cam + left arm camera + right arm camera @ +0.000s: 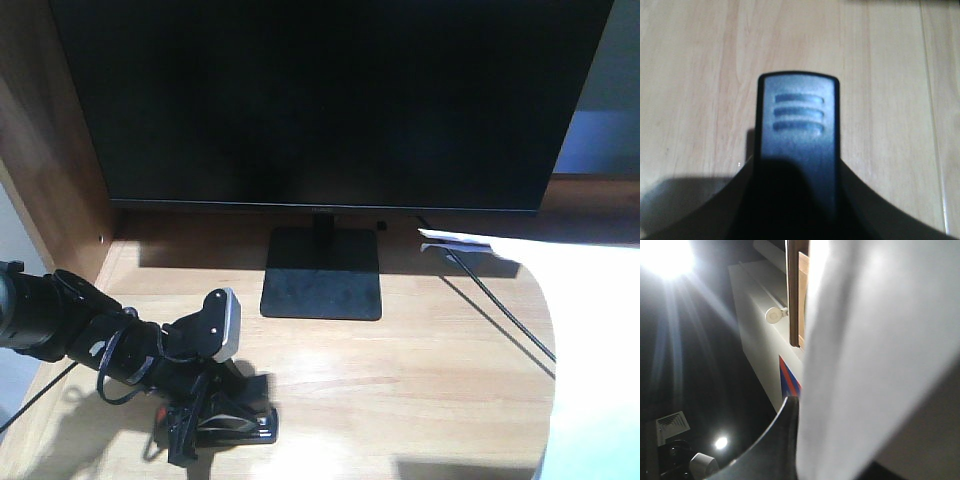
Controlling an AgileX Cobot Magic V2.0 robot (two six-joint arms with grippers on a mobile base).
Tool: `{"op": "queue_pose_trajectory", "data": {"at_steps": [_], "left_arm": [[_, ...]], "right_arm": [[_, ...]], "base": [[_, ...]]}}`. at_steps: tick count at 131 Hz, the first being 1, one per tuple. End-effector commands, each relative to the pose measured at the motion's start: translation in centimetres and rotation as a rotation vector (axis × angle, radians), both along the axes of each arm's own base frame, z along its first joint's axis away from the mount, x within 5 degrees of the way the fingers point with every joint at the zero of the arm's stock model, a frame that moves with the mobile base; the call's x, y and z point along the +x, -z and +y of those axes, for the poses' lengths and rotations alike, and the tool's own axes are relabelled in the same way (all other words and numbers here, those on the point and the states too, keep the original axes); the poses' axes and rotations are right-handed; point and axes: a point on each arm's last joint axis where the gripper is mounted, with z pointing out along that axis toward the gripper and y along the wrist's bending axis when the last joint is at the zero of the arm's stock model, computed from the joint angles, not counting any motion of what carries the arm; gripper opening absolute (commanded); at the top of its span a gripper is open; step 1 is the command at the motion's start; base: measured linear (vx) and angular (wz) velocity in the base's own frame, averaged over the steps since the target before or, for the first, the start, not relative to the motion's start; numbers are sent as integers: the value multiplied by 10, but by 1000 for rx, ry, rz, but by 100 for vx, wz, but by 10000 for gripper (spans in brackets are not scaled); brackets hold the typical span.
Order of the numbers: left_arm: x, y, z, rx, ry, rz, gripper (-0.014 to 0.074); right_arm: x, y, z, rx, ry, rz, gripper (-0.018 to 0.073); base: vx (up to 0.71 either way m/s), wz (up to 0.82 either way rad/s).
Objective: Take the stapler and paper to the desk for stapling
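**Stapler's down front-left, paper's up in the air: how I'd finish this**

Front view: the left gripper (195, 425) sits low at the near-left corner of the desk (420, 380). The stapler (245, 425) is in it and looks like it's resting on the wood, well in front of the monitor (330, 100). I'd make sure it sits flat, then let go gently and lift straight up so it doesn't skid.

Left wrist view: the stapler's ridged top (797, 130) fills the middle and dark fingers hug both sides with no gap, so I read it as clamped.

Right wrist view: this camera points at the ceiling lights. The right gripper (790, 450) looks pinched on the paper (875, 355), which is held up, not on the desk. I'd lower it slowly and lay it flat just beside the stapler.
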Motion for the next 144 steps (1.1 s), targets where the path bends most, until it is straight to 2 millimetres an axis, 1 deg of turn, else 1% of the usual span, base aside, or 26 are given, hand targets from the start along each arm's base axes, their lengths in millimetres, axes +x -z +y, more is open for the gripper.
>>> {"op": "queue_pose_trajectory", "data": {"at_steps": [1, 19, 32, 43, 57, 73, 95, 97, 104, 109, 120, 125, 128, 134, 135, 136, 144], "left_arm": [[5, -19, -5, -47, -9, -45, 389], [5, -19, -5, -46, -63, 6, 531], [5, -20, -5, -48, -82, 22, 603], [4, -23, -5, -50, -80, 14, 630], [4, -31, -5, -58, -79, -10, 626], [2, -43, -4, -72, -89, -37, 596], [1, -62, -2, -91, -161, -34, 527], [1, -65, -2, -91, -173, -41, 507], [0, -70, -1, -92, -186, -52, 485], [-1, -76, 0, -98, -195, -66, 454], [-3, -84, 1, -105, -200, -91, 409], [-4, -90, 1, -110, -201, -109, 372], [-4, -91, 1, -112, -201, -115, 367], [-5, -96, 2, -116, -204, -134, 334], [-6, -98, 2, -117, -206, -141, 317], [-6, -98, 2, -117, -206, -141, 323], [-8, -104, 3, -123, -206, -160, 276]], "right_arm": [[-3, -8, -1, 11, 2, -42, -6], [-3, -8, -1, 11, 2, -42, -6], [-3, -8, -1, 11, 2, -42, -6], [-3, -8, -1, 11, 2, -42, -6], [-3, -8, -1, 11, 2, -42, -6], [-3, -8, -1, 11, 2, -42, -6], [-3, -8, -1, 11, 2, -42, -6], [-3, -8, -1, 11, 2, -42, -6], [-3, -8, -1, 11, 2, -42, -6], [-3, -8, -1, 11, 2, -42, -6], [-3, -8, -1, 11, 2, -42, -6], [-3, -8, -1, 11, 2, -42, -6], [-3, -8, -1, 11, 2, -42, -6], [-3, -8, -1, 11, 2, -42, -6], [-3, -8, -1, 11, 2, -42, -6], [-3, -8, -1, 11, 2, -42, -6], [-3, -8, -1, 11, 2, -42, -6]], "base": [[0, 0], [0, 0], [0, 0], [0, 0], [0, 0], [0, 0], [0, 0], [0, 0], [0, 0], [0, 0], [0, 0], [0, 0], [0, 0], [0, 0], [0, 0], [0, 0], [0, 0]]}}
